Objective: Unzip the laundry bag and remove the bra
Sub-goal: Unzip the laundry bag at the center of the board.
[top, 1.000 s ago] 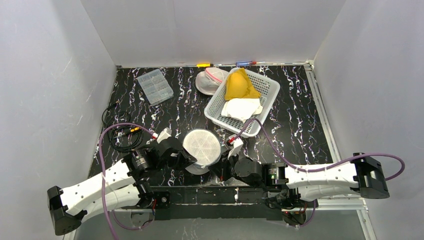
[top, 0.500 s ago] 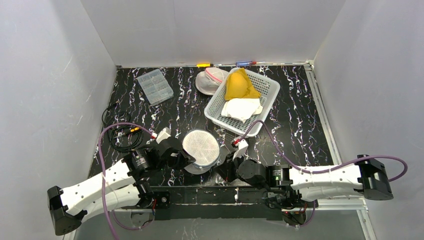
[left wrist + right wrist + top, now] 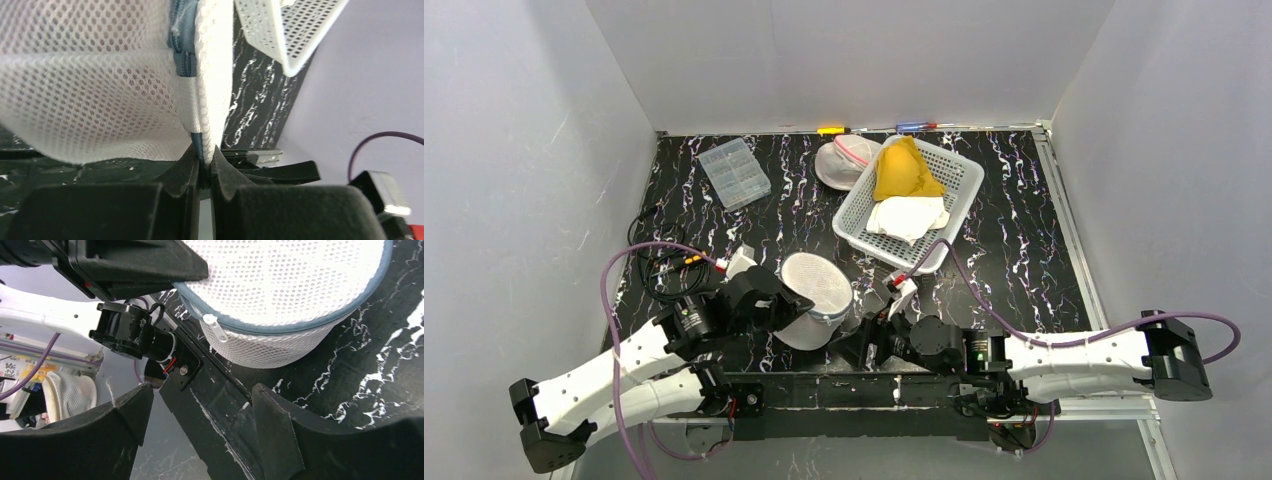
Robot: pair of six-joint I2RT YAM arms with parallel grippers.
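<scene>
The laundry bag [image 3: 816, 292], a round white mesh pouch with a blue-grey zipper [image 3: 280, 330], lies tilted near the table's front. My left gripper [image 3: 786, 308] is shut on the bag's seam at the zipper tape [image 3: 182, 55], and in the left wrist view the pinch point of that gripper [image 3: 202, 152] holds mesh [image 3: 100, 75]. Just right of the bag, my right gripper [image 3: 867, 345] stands open and apart from it, with nothing between its fingers [image 3: 200, 395]. The white zipper pull [image 3: 215, 329] hangs free on the bag's rim. The bra is hidden; only a faint pink tint shows through the mesh.
A white basket [image 3: 964, 175] holding a yellow and a white garment stands behind the bag to the right. Another mesh pouch [image 3: 844, 160] lies beside it. A clear compartment box [image 3: 734, 172] sits at back left, and cables [image 3: 664, 265] coil at the left.
My right gripper has opened and let go of the bag's right edge. The left gripper has closed on the bag and drawn it up, tilting it.
</scene>
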